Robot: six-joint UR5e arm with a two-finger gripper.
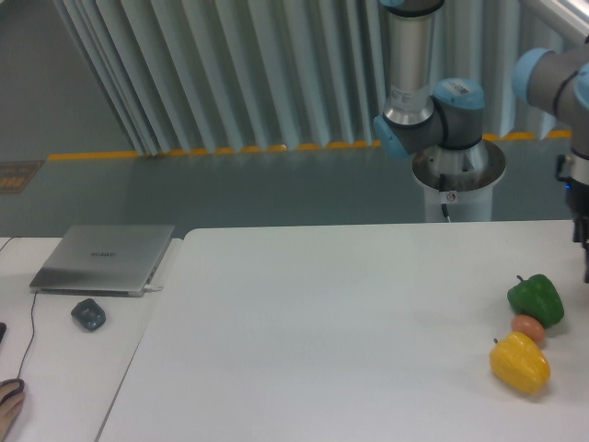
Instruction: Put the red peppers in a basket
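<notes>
No red pepper shows in this view; it is hidden or out of frame. No basket shows either. A green pepper, a small orange-brown ball and a yellow pepper lie close together in a row near the table's right edge. Only a dark sliver of my gripper shows at the right edge of the frame, above and to the right of the green pepper. Its fingers are cut off, so I cannot tell whether it is open or shut, or whether it holds anything.
The white table fills the foreground. A closed grey laptop and a dark mouse lie on a side table at the left. The arm's base stands behind the table's far edge.
</notes>
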